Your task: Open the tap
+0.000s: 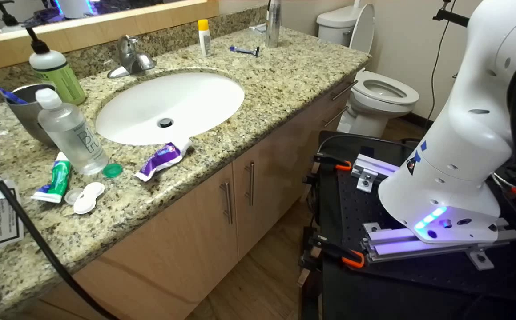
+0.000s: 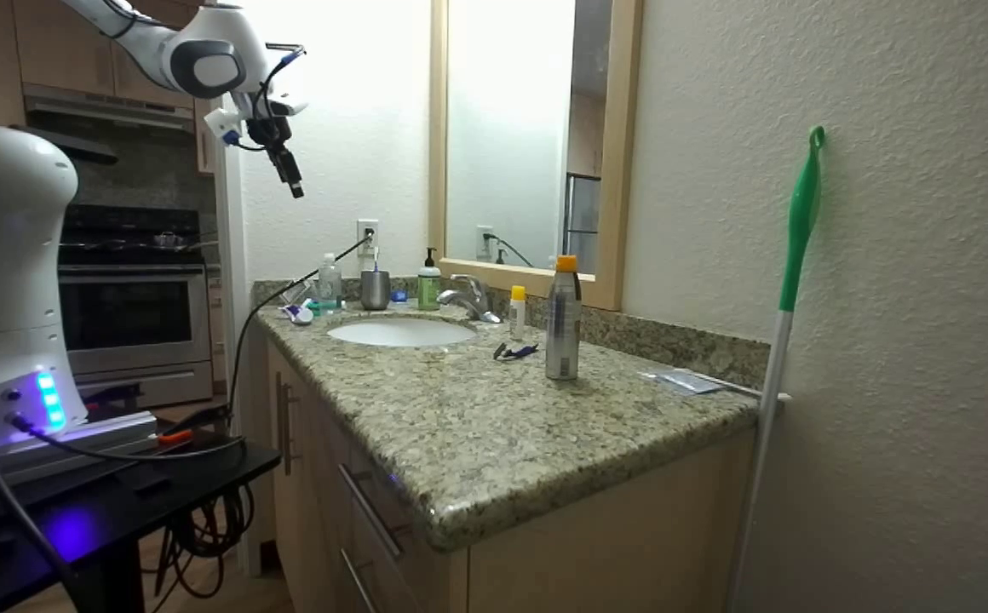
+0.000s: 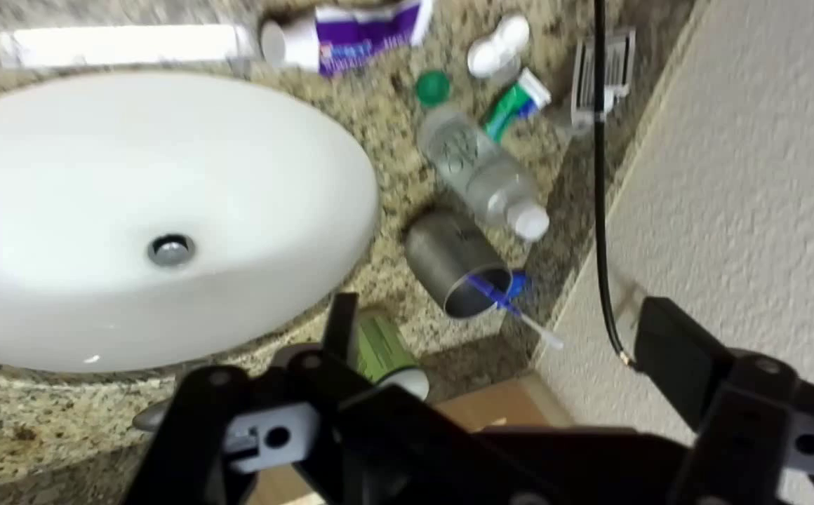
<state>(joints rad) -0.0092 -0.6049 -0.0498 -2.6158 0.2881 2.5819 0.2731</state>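
Observation:
The chrome tap [image 1: 131, 58] stands on the granite counter behind the white oval basin [image 1: 204, 100]. It also shows in an exterior view [image 2: 470, 298], with its lever handle above the short spout. In the wrist view only a small grey part of the tap [image 3: 149, 416] shows at the lower left; my gripper hides the rest. My gripper [image 3: 505, 337] is open, with its fingers wide apart and nothing between them. In an exterior view the gripper [image 2: 293, 183] hangs high above the counter's far end, well apart from the tap.
A green soap bottle [image 1: 58, 73], a grey cup [image 1: 31, 115] with a toothbrush and a clear bottle [image 1: 73, 133] stand beside the basin. A yellow-capped bottle [image 2: 517, 313] and silver canister [image 2: 562, 323] stand on the tap's other side. A black cable [image 1: 26, 218] crosses the counter's end.

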